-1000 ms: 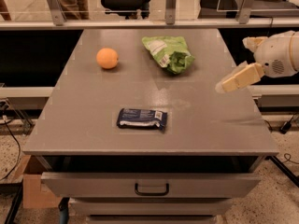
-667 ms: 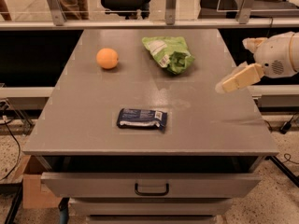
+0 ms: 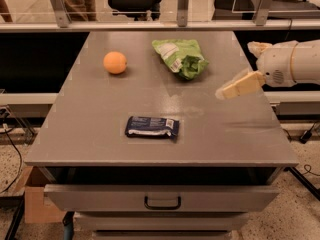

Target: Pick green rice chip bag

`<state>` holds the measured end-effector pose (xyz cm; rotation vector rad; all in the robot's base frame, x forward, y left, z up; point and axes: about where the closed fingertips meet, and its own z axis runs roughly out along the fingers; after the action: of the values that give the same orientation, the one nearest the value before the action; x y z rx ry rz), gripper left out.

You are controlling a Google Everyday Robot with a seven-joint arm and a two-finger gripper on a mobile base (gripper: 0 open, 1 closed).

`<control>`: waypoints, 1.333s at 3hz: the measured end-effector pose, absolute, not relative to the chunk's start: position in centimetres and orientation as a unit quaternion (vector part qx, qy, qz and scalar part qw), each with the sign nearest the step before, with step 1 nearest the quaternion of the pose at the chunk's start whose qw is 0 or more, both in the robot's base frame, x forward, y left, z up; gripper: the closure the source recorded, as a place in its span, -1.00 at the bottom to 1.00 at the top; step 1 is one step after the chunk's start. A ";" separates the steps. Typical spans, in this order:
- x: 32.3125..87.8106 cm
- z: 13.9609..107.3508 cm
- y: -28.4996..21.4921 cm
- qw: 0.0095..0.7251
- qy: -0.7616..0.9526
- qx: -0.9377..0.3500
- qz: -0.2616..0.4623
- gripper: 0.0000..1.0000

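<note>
The green rice chip bag (image 3: 179,57) lies crumpled at the far middle of the grey table (image 3: 100,109), its white label patch facing up and its darker green folded end toward the front right. My gripper (image 3: 236,70) hovers over the table's right edge, right of the bag and apart from it. Its cream fingers (image 3: 241,86) are spread and empty.
An orange (image 3: 115,62) sits at the far left of the table. A flat dark-blue packet (image 3: 151,127) lies near the front middle. A drawer with a black handle (image 3: 162,203) stands slightly open below the tabletop. A rail (image 3: 150,26) and office chairs are behind the table.
My gripper has shifted a little to the left, further over the table's right edge. The bag, orange and packet have not moved.
</note>
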<state>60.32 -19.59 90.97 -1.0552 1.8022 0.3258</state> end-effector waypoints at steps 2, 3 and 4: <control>63.9 89.1 -16.5 0.505 0.719 -0.454 0.148 -1.00; 65.9 88.5 -15.0 0.508 0.712 -0.459 0.155 -1.00; 67.6 88.0 -13.5 0.512 0.707 -0.460 0.163 -1.00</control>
<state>67.59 -13.51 87.96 -1.1077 1.7010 0.3918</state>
